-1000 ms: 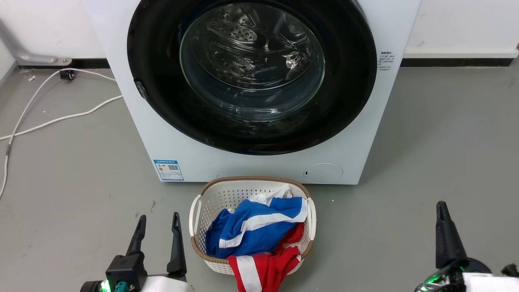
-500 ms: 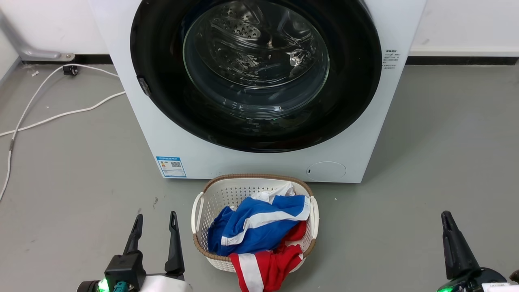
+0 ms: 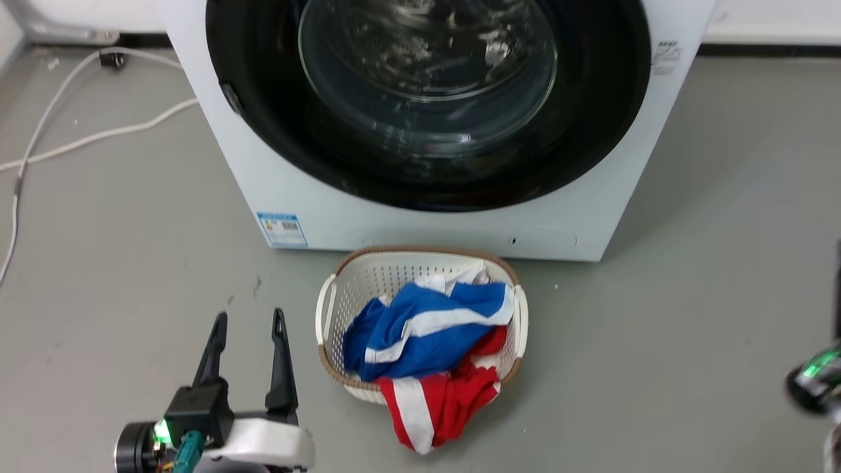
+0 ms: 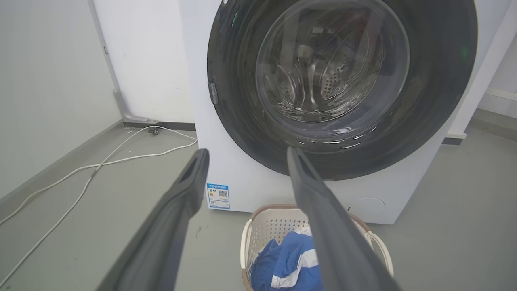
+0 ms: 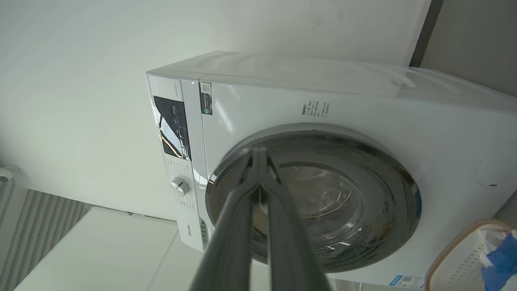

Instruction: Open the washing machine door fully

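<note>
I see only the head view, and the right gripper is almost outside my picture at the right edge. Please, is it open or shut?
Observer: Shut. In the right wrist view the right gripper has its two fingers meeting at the tips.
Operator: Toward what do they point?
Observer: Toward the black rim of the washing machine door, which sits closed, flush with the front.
Operator: My view cuts off the machine's top. What is there?
Observer: A dark control panel and a silver knob.
</note>
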### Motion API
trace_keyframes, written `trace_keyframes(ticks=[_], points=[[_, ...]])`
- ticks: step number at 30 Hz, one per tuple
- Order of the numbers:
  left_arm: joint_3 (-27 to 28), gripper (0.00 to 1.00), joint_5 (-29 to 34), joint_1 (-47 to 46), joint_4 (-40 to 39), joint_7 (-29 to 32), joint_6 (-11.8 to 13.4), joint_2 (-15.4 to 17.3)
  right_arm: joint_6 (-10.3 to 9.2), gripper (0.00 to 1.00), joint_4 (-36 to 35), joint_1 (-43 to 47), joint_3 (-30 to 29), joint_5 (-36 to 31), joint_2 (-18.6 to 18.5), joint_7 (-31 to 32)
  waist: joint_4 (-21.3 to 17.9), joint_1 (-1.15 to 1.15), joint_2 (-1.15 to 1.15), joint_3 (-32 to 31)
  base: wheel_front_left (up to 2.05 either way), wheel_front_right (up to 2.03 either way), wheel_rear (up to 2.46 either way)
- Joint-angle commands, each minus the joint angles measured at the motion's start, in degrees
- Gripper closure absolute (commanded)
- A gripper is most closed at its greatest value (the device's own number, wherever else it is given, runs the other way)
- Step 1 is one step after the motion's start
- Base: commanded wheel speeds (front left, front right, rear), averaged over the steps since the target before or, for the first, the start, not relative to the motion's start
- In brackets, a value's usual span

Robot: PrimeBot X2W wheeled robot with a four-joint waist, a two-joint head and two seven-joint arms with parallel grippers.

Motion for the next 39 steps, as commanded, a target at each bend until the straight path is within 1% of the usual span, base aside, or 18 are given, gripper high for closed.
trace_keyframes(ticks=[1, 5, 10, 15, 20, 24, 30, 33, 36, 39], points=[[0.1, 0.00, 0.5, -1.6, -0.5, -0.2, -0.1, 0.0, 0.02, 1.00, 1.8, -4.1, -1.4, 0.0, -1.8, 0.5, 0.7, 0.00, 0.00, 2.7, 0.00, 0.00, 0.00], [0.2, 0.00, 0.8, -3.8, -1.3, -0.2, 0.0, 0.0, 0.02, 1.00, 7.4, -13.4, -3.2, -0.2, -5.4, 1.9, 1.0, 0.00, 0.00, 7.0, 0.00, 0.00, 0.00], [-0.6, 0.00, 0.4, -7.4, -2.2, -0.2, -0.2, 0.0, 0.01, 1.00, 13.8, -24.9, -2.1, -2.5, -10.4, 4.3, 2.3, 0.00, 0.00, 12.8, 0.00, 0.00, 0.00], [-1.6, 0.00, -0.6, -10.4, -3.2, -0.2, 0.4, 0.0, 0.01, 1.00, 18.6, -35.3, 0.4, -5.0, -14.2, 6.2, 3.6, 0.00, 0.00, 17.7, 0.00, 0.00, 0.00], [-2.1, 0.00, -0.9, -12.2, -4.2, -0.2, 0.8, 0.0, 0.01, 1.00, 22.8, -44.8, 4.9, -8.2, -17.3, 9.3, 4.6, 0.00, 0.00, 22.0, 0.00, 0.00, 0.00], [-2.4, 0.00, -1.1, -13.3, -4.7, -0.2, 1.0, 0.0, 0.01, 1.00, 25.3, -51.3, 8.5, -10.3, -18.8, 12.4, 5.2, 0.00, 0.00, 24.5, 0.00, 0.00, 0.00], [-2.9, 0.00, -1.5, -14.4, -5.3, -0.2, 1.1, 0.0, 0.01, 1.00, 28.1, -58.2, 13.5, -13.8, -20.2, 16.2, 6.1, 0.00, 0.00, 26.9, 0.00, 0.00, 0.00], [-3.0, 0.00, -1.5, -14.7, -5.4, -0.2, 1.2, 0.0, 0.01, 1.00, 29.1, -60.5, 15.6, -15.2, -20.4, 17.5, 6.4, 0.00, 0.00, 27.6, 0.00, 0.00, 0.00], [-3.0, 0.00, -1.6, -14.8, -5.4, -0.2, 1.3, 0.0, 0.01, 1.00, 29.9, -61.7, 16.6, -15.8, -20.0, 18.0, 6.5, 0.00, 0.00, 27.9, 0.00, 0.00, 0.00], [-2.8, 0.00, -1.5, -14.5, -5.4, -0.2, 1.4, 0.0, 0.02, 1.00, 31.0, -62.8, 18.6, -16.7, -18.8, 19.2, 6.3, 0.00, 0.00, 28.0, 0.00, 0.00, 0.00]])
